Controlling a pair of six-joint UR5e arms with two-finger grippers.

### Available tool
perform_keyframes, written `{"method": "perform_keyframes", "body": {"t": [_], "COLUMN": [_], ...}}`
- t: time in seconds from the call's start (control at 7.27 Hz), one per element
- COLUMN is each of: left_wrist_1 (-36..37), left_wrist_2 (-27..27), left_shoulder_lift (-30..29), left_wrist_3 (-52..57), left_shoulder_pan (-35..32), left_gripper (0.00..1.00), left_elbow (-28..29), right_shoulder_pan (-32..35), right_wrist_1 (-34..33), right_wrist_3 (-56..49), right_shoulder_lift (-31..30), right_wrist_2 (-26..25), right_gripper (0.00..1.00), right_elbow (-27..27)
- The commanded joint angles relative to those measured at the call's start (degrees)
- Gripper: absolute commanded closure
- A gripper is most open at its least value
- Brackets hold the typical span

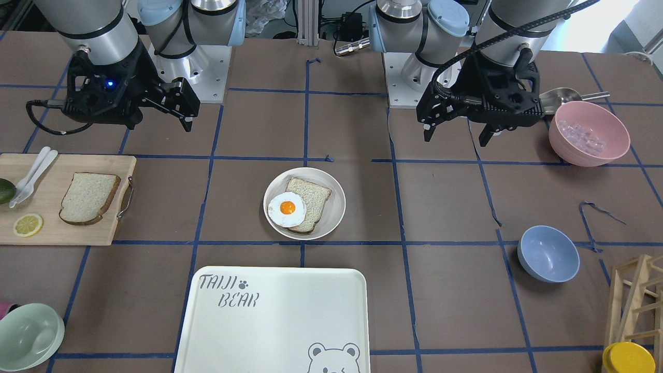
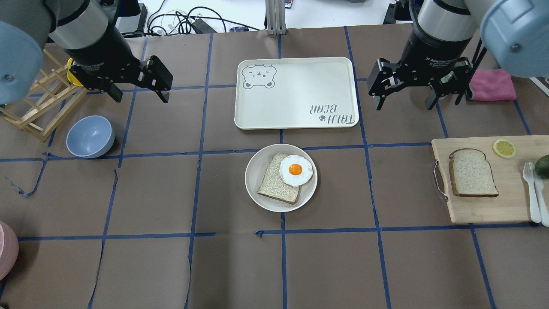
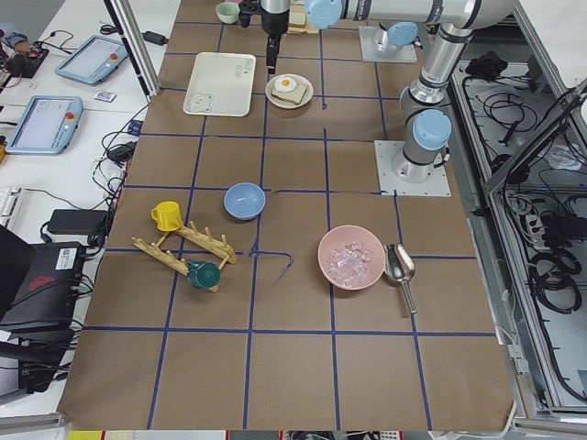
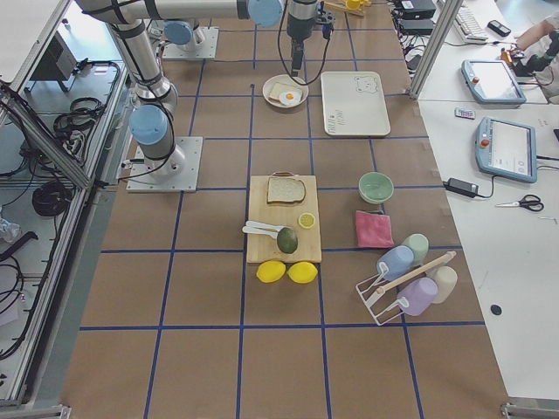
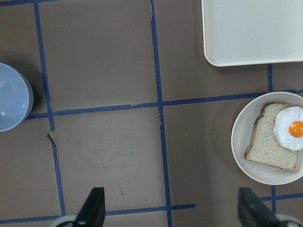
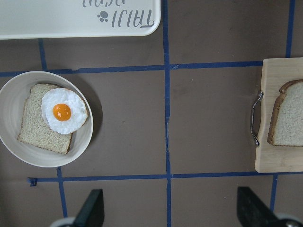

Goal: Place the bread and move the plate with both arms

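The bare bread slice [image 2: 472, 172] lies on a wooden cutting board [image 2: 506, 206] at the table's right; it also shows in the front view [image 1: 88, 198] and the right wrist view [image 6: 289, 113]. The cream plate [image 2: 253, 171] sits mid-table and holds a smaller slice topped with a fried egg [image 2: 296, 170]. The plate also shows in the front view [image 1: 334, 212]. My right gripper [image 2: 403, 106] hangs open and empty above the table, between the tray and the board. My left gripper [image 2: 141, 98] hangs open and empty to the left of the tray.
The bear-print tray [image 2: 296, 92] lies just beyond the plate. A blue bowl [image 2: 90, 136] and a wooden rack [image 2: 38, 107] are at the left. A pink bowl of ice [image 1: 589, 133], a green bowl [image 1: 28, 336] and a pink cloth [image 2: 493, 85] are around the edges.
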Motion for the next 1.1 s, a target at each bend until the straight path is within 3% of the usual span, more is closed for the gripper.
{"method": "perform_keyframes", "body": {"t": [0.0,0.41,0.69,0.83,0.96], "left_wrist_1": [-0.2,0.0,-0.1,-0.1,0.0], "left_wrist_2": [-1.1,-0.9,-0.8,-0.5,-0.5], "left_shoulder_lift": [0.5,0.8,1.1,1.1,1.1], "left_wrist_3": [-0.7,-0.5,-0.6,-0.7,-0.7], "left_shoulder_pan": [-0.2,-0.3,-0.4,-0.4,-0.4], "left_gripper": [0.0,0.0,0.0,0.0,0.0], "left_elbow": [-0.2,-0.8,-0.9,-0.9,-0.9], "right_shoulder_pan": [-1.2,-8.8,-13.5,-13.7,-14.2], "right_wrist_1": [-0.8,-2.2,-9.7,-14.2,-18.5], "right_wrist_3": [4.4,3.7,3.6,3.9,4.5], "right_shoulder_lift": [0.6,4.8,7.7,9.3,11.2], "right_wrist_2": [-3.2,-7.9,-7.0,-7.4,-7.9], "right_gripper": [0.0,0.0,0.02,0.15,0.15], "right_elbow": [0.5,3.2,6.6,8.7,10.1]}}
